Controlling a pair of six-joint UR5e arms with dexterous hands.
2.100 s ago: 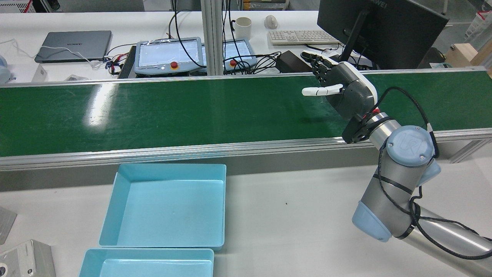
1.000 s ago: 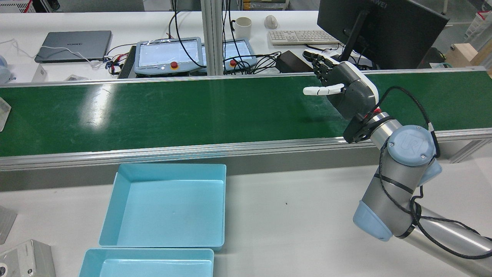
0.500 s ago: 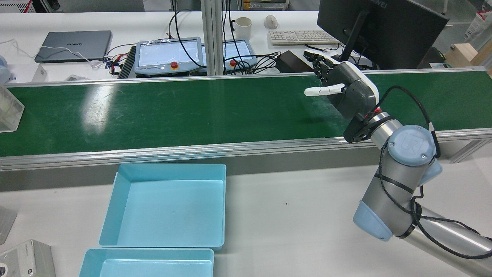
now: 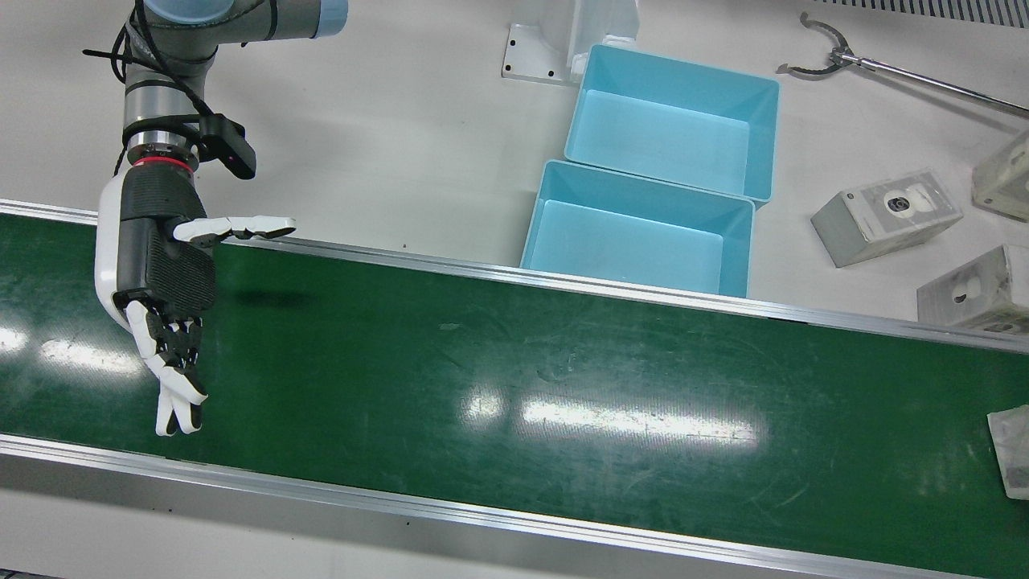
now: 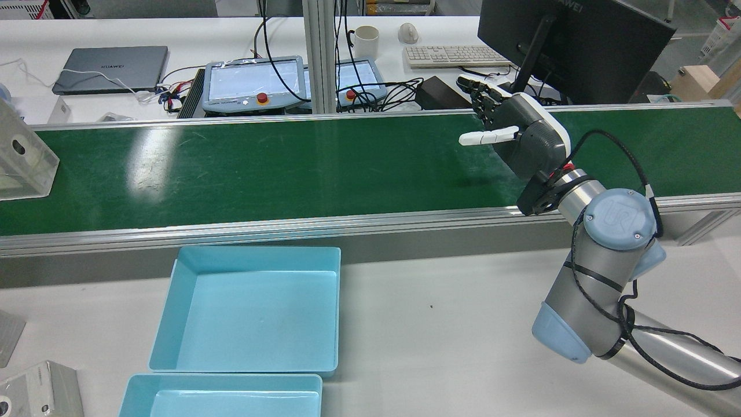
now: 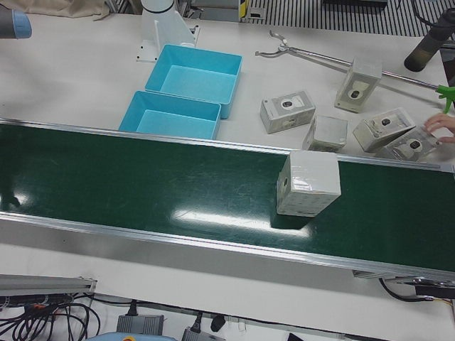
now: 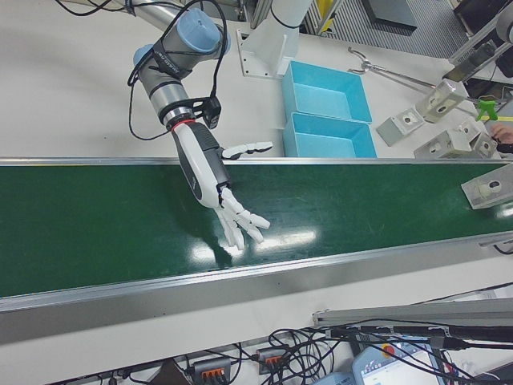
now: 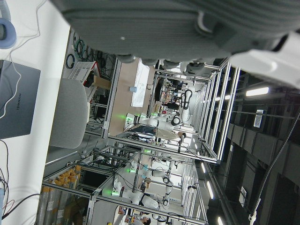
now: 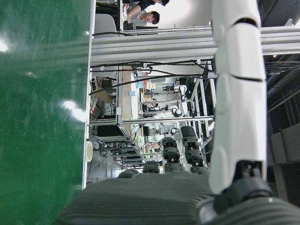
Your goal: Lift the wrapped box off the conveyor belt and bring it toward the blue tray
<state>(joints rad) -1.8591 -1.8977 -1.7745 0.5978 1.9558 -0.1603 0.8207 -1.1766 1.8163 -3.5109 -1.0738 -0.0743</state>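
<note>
Green conveyor belt (image 5: 289, 168) carries the wrapped box (image 6: 307, 183) near its far end; right hand (image 4: 165, 273) waits, fingers (image 4: 178, 386) spread (empty). Grasp and carry to the blue tray (image 5: 249, 307) remain.

You see a green conveyor belt (image 6: 142, 185) running across the white table (image 4: 386, 121). The wrapped box (image 6: 307, 183) stands on the belt. On the table, two blue trays (image 6: 174, 115) touch, near several boxes (image 6: 288, 111).

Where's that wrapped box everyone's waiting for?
The plastic-wrapped grey box rides upright on the green conveyor belt, at the rear view's far left edge, well away from the open right hand waiting over the belt.
</note>
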